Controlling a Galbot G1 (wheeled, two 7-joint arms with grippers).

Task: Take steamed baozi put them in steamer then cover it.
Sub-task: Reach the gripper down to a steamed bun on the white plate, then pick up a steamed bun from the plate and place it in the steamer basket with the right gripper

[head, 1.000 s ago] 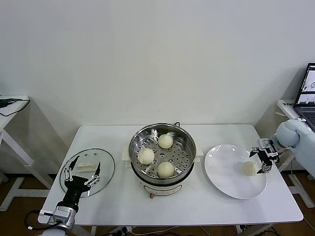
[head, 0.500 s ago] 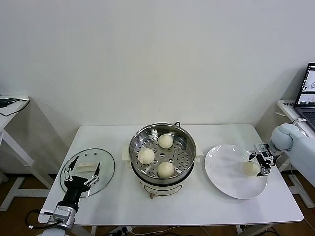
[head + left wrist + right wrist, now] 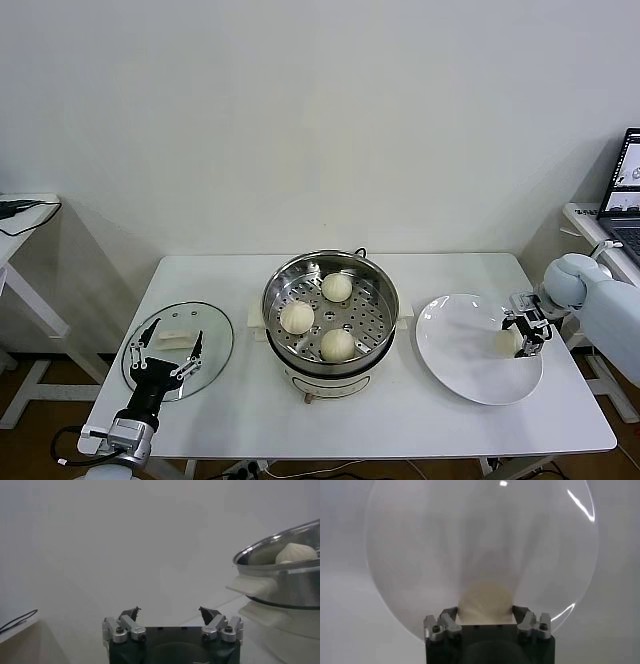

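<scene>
The steamer stands at the table's middle with three steamed baozi on its perforated tray. A fourth baozi lies on the white plate at the right. My right gripper is down on that bun. In the right wrist view its fingertips press both sides of the baozi. My left gripper hangs open over the glass lid at the left, nothing between its fingers. The left wrist view shows the steamer off to one side.
The plate's rim lies close to the table's right edge. A laptop sits on a stand beyond that edge. A small side table with a cable stands at the far left.
My right gripper moved slightly down and its fingers closed in onto the baozi. The left arm has not moved.
</scene>
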